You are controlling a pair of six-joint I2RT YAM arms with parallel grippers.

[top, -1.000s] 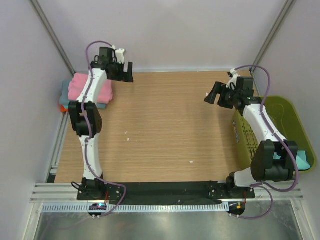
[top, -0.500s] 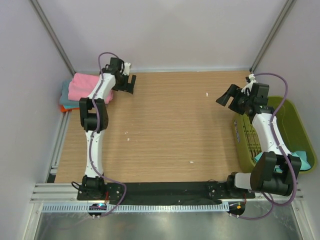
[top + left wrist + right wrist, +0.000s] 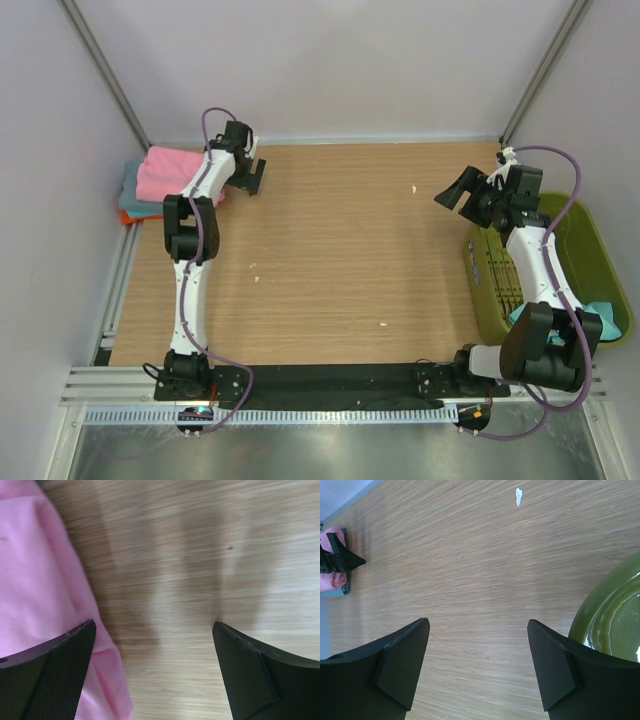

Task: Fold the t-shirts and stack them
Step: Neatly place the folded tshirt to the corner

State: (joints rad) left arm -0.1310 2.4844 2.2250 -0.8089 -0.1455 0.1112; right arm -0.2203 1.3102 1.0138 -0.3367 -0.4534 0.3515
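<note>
A folded bright pink t-shirt (image 3: 172,172) tops a stack at the table's far left, with grey-blue and teal layers and an orange edge (image 3: 127,216) under it. My left gripper (image 3: 248,180) hangs open just right of the stack. In the left wrist view its left finger overlaps the pink t-shirt (image 3: 35,580) edge, and bare wood shows between the fingers of the left gripper (image 3: 155,627). My right gripper (image 3: 458,192) is open and empty over the wood beside the basket; the right wrist view shows the right gripper (image 3: 477,622) the same. A teal t-shirt (image 3: 602,316) lies in the basket.
The olive-green plastic basket (image 3: 580,235) stands at the table's right edge, and its rim (image 3: 615,610) lies just right of my right fingers. Small white scraps (image 3: 414,188) lie on the wood. Walls and metal posts close in the back and sides.
The left gripper has dropped lower and come in closer to the right edge of the stack. The right arm has swung right toward the basket, then nearly stopped.
</note>
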